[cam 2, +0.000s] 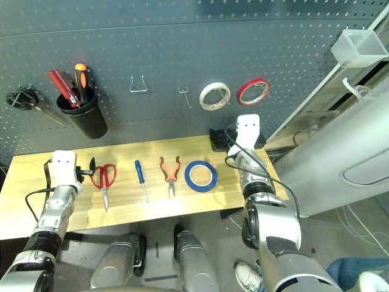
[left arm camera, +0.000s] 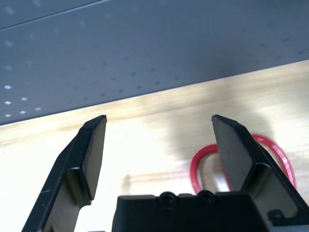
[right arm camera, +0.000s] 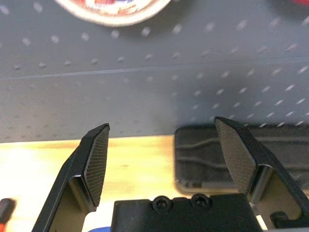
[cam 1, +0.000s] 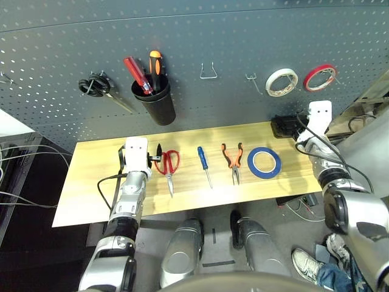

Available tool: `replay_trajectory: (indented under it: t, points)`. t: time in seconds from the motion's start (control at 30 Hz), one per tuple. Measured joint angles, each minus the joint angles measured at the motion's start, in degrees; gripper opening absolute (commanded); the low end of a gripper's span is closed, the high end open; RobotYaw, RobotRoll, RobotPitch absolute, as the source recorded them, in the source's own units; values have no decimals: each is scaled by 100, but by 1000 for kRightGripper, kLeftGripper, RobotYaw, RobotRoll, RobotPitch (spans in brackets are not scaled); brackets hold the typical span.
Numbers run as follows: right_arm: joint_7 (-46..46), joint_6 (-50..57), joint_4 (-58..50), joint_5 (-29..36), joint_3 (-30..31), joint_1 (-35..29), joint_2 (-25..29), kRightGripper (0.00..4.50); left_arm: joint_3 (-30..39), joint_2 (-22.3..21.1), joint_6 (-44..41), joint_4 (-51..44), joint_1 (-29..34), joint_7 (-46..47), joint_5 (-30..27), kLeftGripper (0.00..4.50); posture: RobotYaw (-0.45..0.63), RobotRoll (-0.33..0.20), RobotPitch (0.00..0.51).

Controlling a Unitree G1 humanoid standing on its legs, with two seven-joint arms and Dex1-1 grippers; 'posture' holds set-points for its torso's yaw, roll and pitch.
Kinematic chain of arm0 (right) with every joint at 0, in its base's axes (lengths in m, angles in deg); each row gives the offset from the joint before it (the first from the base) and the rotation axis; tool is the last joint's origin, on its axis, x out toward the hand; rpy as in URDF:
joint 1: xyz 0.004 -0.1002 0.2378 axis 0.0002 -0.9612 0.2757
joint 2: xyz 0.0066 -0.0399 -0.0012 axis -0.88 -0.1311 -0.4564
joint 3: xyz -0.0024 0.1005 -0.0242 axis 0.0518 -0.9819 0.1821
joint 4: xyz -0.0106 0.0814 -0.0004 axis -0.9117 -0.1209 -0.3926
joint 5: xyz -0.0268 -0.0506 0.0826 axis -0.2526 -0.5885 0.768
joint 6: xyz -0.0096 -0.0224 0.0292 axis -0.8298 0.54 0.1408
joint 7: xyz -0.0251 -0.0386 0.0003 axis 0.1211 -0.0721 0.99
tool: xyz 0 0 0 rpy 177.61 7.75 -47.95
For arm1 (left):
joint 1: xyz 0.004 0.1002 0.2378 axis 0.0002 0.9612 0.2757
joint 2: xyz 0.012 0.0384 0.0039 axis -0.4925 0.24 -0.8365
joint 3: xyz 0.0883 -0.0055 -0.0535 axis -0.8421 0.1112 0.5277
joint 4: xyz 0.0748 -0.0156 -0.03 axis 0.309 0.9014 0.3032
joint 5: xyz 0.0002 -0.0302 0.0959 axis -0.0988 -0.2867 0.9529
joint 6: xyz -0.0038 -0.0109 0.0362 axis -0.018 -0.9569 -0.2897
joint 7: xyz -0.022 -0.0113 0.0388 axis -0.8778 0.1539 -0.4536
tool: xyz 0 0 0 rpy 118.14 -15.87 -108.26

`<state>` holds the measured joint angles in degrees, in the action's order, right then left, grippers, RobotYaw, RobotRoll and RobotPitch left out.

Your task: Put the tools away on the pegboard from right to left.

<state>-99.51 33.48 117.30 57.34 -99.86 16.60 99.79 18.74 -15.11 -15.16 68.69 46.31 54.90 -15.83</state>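
Lying in a row on the wooden table point(cam 1: 91, 182), four tools: red-handled scissors point(cam 1: 168, 165), blue-handled screwdriver point(cam 1: 203, 163), orange-handled pliers point(cam 1: 233, 159), blue tape roll point(cam 1: 264, 162). Pegboard point(cam 1: 231, 36) behind holds two tape rolls and two screwdrivers in a cup. Right gripper point(right arm camera: 166, 157) and left gripper point(left arm camera: 159, 150) both spread wide, empty. Right wrist view shows a black box point(right arm camera: 231, 154) by the wall.

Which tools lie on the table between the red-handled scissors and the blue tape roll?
In the left eye view, between the scissors and the blue tape roll lie the small blue-handled screwdriver, then the orange-handled pliers.
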Motion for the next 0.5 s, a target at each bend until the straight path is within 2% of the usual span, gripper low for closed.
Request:
replay_trajectory:
  t: [0.23, 0.5]
  points:
    - [77, 233, 7, 58, -112, -102, -21, 4500, -37, -54, -305, -79, 8, -274, 55, 4455, 166, 0, 196]
    - [-166, 568, -211, 159, -124, -309, 160, 4500, -753, 31, -688, -1095, 216, -1256, 104, 4455, 148, 0, 223]
